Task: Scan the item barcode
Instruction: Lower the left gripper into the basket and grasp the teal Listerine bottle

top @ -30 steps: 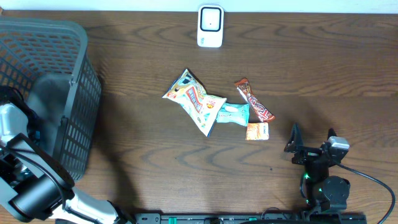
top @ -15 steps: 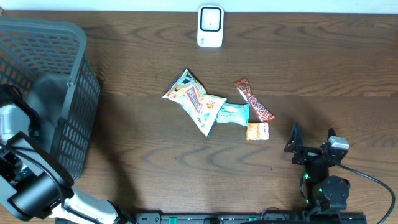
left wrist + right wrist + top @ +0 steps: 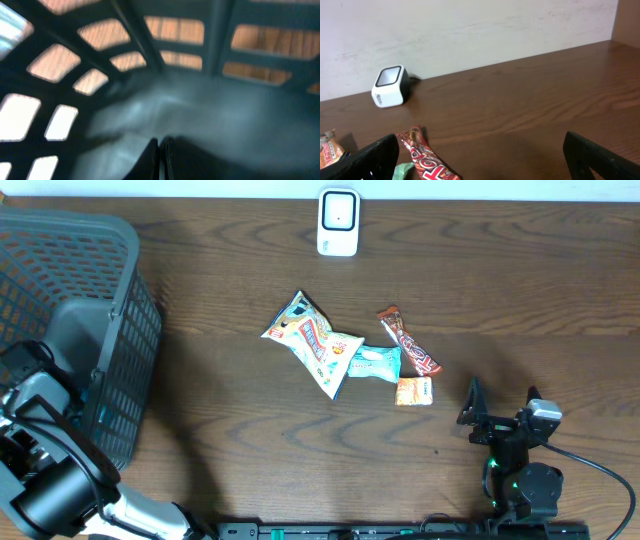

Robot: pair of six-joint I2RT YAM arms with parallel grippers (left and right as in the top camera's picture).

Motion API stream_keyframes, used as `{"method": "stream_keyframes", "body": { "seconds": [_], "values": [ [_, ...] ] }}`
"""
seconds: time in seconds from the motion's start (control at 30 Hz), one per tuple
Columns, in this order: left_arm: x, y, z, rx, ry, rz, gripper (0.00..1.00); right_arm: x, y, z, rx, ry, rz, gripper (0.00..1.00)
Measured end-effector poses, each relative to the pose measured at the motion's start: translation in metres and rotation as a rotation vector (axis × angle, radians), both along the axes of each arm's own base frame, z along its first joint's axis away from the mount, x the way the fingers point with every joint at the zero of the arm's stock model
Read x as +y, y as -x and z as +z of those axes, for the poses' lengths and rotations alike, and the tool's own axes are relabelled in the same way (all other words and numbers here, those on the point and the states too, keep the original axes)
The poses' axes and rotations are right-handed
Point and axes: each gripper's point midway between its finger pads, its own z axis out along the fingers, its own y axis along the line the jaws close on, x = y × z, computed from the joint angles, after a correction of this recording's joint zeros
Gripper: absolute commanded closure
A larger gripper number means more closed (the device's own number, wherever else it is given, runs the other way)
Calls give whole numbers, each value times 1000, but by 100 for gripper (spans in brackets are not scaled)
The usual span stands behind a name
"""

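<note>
Snagging basket [image 3: 125, 320]: your left jaws, pressed together close to its mesh, could catch there.
Right jaws: spread, empty; chocolate bar [image 3: 408, 351] may skid if you nudge it.

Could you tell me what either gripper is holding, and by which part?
Nothing is held: right gripper open and empty, left gripper shut empty at the basket.

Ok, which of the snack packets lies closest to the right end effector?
The small orange packet, lying just below the red-brown bar, on the side toward the right end effector.
</note>
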Motion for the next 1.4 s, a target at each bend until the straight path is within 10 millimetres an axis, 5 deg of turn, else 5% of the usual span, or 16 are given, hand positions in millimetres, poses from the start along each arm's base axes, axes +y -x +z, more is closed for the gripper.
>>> {"method": "stream_keyframes", "body": {
  "seconds": [0.2,0.3,0.4,0.43,0.53,0.73,0.83,1.03,1.23,1.4],
  "values": [
    [-6,-12,0,-96,43,-7,91,0,0,0,0,0,-1,1],
    [-10,-17,2,-121,73,-29,58,0,0,0,0,0,-1,1],
    [-19,-20,5,-155,117,-49,6,0,0,0,0,0,0,1],
    [-24,-22,7,-172,136,-59,3,0,0,0,0,0,-1,1],
    [-35,-22,16,-211,166,-81,1,0,0,0,0,0,-1,1],
    [-37,-37,94,-423,39,-148,0,0,0,0,0,0,0,1],
    [-41,-42,115,-493,15,-171,0,0,0,0,0,0,-1,1],
    [-47,-59,97,-532,95,-192,0,0,0,0,0,0,-1,1],
    [-65,-99,53,-544,224,-276,0,0,0,0,0,0,-1,1],
    [-82,-123,37,-546,264,-343,0,0,0,0,0,0,-1,1]
  ]
}}
